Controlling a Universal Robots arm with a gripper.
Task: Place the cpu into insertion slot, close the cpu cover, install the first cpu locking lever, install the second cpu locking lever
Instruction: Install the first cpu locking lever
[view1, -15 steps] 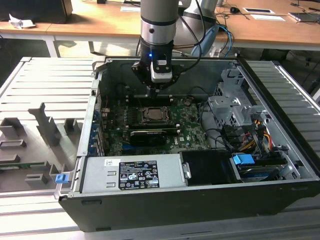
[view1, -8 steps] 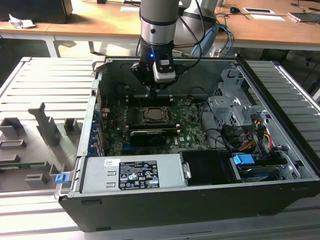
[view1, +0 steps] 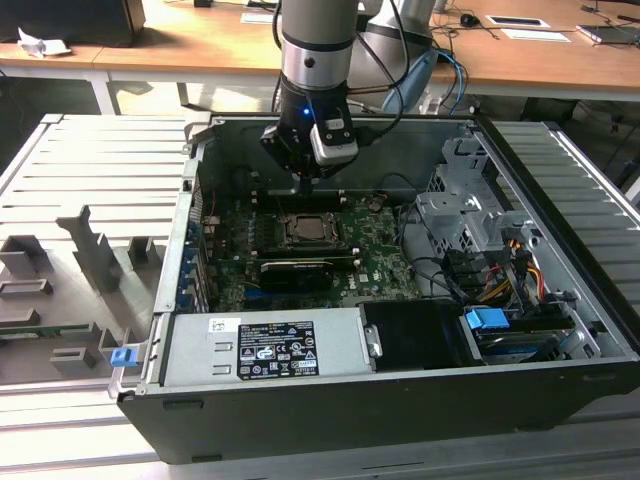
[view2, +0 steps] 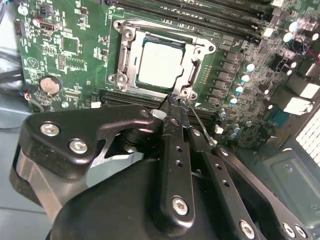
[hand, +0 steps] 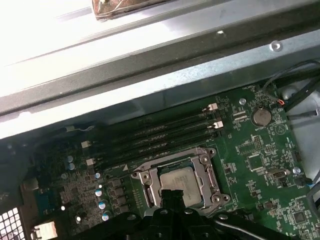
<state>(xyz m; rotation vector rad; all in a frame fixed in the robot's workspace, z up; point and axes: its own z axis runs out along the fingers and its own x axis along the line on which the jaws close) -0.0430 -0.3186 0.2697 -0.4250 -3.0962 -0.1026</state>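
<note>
Black metal gripper (view2: 173, 101), tips pinched narrow, is at a corner of the insertion slot (view2: 165, 39). In that slot lies the flat, pale-silver square cpu (view2: 161, 64), framed by the grey windowed cpu cover (view2: 126, 55); green circuit board (view2: 75, 45) surrounds it.

— What does the arm (view1: 316, 45) look like?
— A silver-grey tube with a black band and a small blue light. Black and blue cables (view1: 437, 60) loop beside it, and a pale grey box (view1: 333, 142) is mounted at the wrist.
— And the gripper (view2: 176, 102)?
— Matt black plates with silver screws (view2: 50, 129).
</note>
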